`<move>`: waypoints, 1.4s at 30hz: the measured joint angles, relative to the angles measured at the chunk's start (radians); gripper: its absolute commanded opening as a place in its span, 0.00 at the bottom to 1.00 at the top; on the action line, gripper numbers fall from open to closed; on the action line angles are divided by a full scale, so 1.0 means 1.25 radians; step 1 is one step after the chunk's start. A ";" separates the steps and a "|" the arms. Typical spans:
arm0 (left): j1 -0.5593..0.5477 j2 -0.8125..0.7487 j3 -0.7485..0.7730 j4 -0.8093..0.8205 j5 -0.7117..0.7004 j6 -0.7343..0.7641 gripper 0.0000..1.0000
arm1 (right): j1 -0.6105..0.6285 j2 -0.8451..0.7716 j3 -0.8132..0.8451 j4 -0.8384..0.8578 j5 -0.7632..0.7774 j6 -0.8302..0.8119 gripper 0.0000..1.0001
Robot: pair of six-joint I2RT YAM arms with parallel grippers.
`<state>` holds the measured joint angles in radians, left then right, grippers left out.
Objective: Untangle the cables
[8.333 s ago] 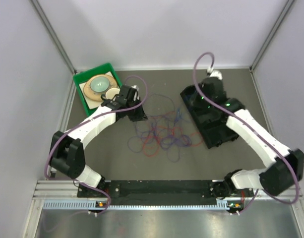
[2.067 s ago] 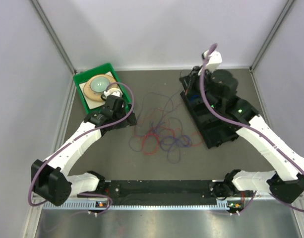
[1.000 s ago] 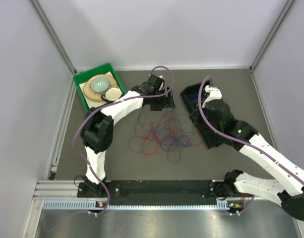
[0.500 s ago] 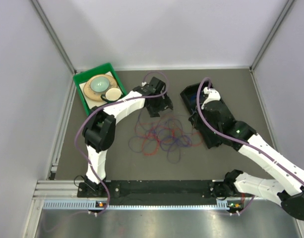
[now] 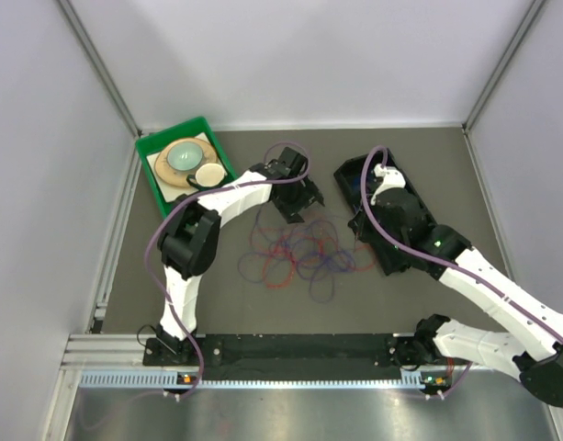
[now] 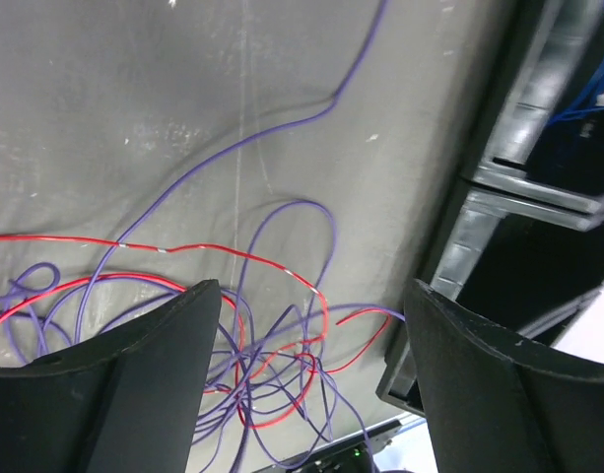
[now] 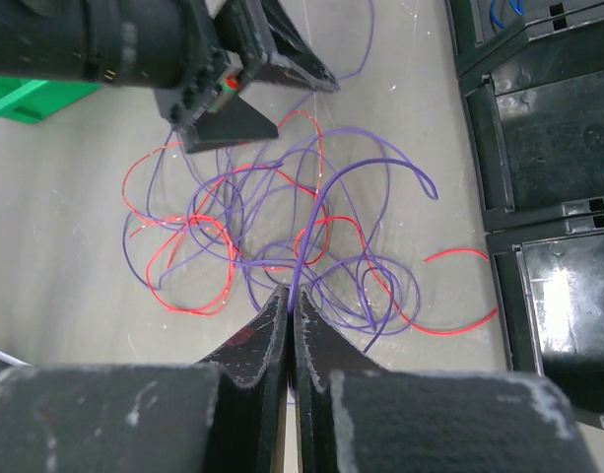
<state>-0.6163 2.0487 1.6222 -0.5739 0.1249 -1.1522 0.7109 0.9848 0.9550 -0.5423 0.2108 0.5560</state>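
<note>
The cables (image 5: pixel 299 250) lie as a loose tangle of thin red and purple loops on the grey table, mid-view. My left gripper (image 5: pixel 301 200) hovers open just above the tangle's far edge. In the left wrist view its wide-apart fingers (image 6: pixel 134 374) frame the cables (image 6: pixel 272 370) with nothing between them. My right gripper (image 5: pixel 358 227) sits at the tangle's right side. In the right wrist view the right gripper (image 7: pixel 292 296) is shut on a purple cable (image 7: pixel 311 222) that rises from the heap. The left gripper (image 7: pixel 306 110) also shows there, beyond the tangle.
A black compartment tray (image 5: pixel 405 259) lies at the right, partly under my right arm, and shows as the tray (image 7: pixel 548 118) and the tray (image 6: pixel 538 187) in the wrist views. A green bin (image 5: pixel 151 145) holding dishes stands at the back left. Grey walls enclose the table.
My left gripper has moved slightly right and lower, coming in over the far edge of the tangle. The right gripper has stayed shut on the purple cable, moving nearer.
</note>
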 measured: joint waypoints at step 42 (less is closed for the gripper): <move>0.144 -0.477 -0.382 -0.090 -0.339 0.216 0.00 | 0.000 0.159 0.635 -0.009 0.081 -0.188 0.00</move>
<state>-0.4362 1.4525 1.1446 -0.6861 -0.2993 -0.8822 0.7105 1.1835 1.7493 -0.5537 0.3115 0.3214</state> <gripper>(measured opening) 0.010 0.007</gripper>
